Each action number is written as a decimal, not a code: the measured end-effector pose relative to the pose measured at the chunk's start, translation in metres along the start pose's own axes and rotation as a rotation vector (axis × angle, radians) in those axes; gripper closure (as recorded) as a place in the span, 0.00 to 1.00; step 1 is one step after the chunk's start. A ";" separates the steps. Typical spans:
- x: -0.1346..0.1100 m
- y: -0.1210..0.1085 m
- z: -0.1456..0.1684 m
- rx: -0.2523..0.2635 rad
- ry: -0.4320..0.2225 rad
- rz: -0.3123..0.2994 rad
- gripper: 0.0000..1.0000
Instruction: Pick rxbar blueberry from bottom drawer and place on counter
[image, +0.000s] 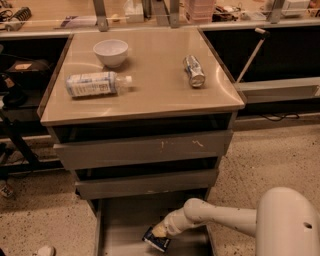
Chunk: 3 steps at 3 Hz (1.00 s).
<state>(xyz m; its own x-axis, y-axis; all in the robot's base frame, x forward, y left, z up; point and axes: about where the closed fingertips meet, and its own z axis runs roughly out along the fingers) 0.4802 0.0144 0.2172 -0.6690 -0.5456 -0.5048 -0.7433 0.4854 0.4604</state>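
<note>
The rxbar blueberry, a dark wrapper with pale print, is held tilted near the front middle of the open bottom drawer. My gripper reaches down into the drawer from the right on a white arm. Its tip sits on the bar's upper end and is shut on it. The tan counter tops the cabinet above.
On the counter are a white bowl, a plastic bottle lying on its side and a silver can. Two grey drawers stick out above the bottom drawer. A cluttered shelf runs behind. My white base is at lower right.
</note>
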 end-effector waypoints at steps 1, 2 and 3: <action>-0.009 0.015 -0.036 -0.010 0.011 0.023 1.00; -0.029 0.033 -0.079 -0.017 0.028 0.023 1.00; -0.059 0.051 -0.124 -0.018 0.040 0.005 1.00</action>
<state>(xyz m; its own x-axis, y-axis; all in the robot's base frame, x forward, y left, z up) 0.4821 -0.0130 0.3608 -0.6715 -0.5700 -0.4735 -0.7396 0.4760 0.4759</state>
